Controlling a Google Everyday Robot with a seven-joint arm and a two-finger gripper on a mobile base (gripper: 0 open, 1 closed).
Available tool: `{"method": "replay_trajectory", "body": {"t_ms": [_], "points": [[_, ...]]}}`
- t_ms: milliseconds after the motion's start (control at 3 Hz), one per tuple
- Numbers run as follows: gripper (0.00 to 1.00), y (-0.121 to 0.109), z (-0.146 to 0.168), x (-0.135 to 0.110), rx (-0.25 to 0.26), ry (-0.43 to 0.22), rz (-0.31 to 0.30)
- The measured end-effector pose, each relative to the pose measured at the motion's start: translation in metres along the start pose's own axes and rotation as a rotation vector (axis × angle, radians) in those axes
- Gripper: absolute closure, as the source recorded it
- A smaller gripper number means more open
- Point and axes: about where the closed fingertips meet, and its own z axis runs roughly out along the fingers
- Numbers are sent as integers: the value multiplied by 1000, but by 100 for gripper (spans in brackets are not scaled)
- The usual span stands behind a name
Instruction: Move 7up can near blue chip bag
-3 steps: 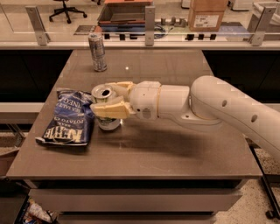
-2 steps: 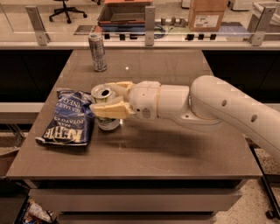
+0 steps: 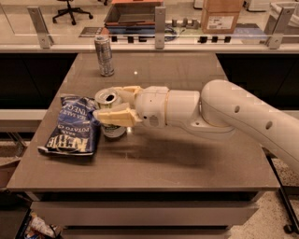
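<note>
7up can (image 3: 113, 131): upright on the brown table (image 3: 187, 163), between the two open fingers of the gripper (image 3: 106, 103); blue chip bag (image 3: 70, 126) flat just past the fingertips, beside the can; taller silver can (image 3: 104, 56) well apart, behind the gripper at the table's far edge.

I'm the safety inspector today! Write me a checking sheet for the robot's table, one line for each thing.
Surface: brown table, flat.
Job's things: 7up can upright, close beside the blue chip bag, which lies flat.
Clutter: taller silver can, upright near the back edge.
Grippers: tool open around the 7up can, one finger on each side.
Cables: nothing seen.
Surroundings: cardboard box and office chair beyond the table.
</note>
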Motion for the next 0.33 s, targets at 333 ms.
{"method": "replay_trajectory", "body": {"t_ms": [333], "points": [[0, 1, 1, -1, -3, 0, -2]]}}
